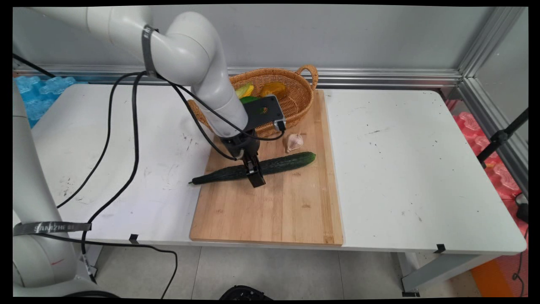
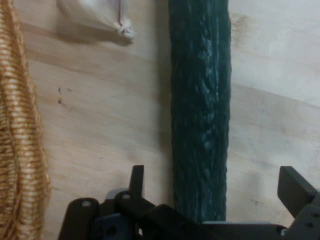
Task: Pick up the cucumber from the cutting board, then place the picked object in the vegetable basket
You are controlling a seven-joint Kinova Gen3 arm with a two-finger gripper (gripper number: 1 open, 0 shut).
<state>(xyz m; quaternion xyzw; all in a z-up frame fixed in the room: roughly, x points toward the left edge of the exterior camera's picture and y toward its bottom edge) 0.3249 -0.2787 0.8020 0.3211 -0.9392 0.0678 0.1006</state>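
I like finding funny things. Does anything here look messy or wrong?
Nothing is spilled or broken. The cucumber lies slanted, its thin end poking off the cutting board onto the table. The gripper straddles it, open. The garlic sits beside the basket.

No legible text except on the strap around the left arm's base.

- Main view: even, diffuse overhead light; no glare on the worktop [image 1: 405, 169].
- Soft, short shadows lie under the cucumber [image 1: 270, 165] and the arm.
- Straight edges bow toward the frame borders.
- Hand view: dimmer and warm; the close linkage is soft, while the cucumber skin reads fairly sharp.
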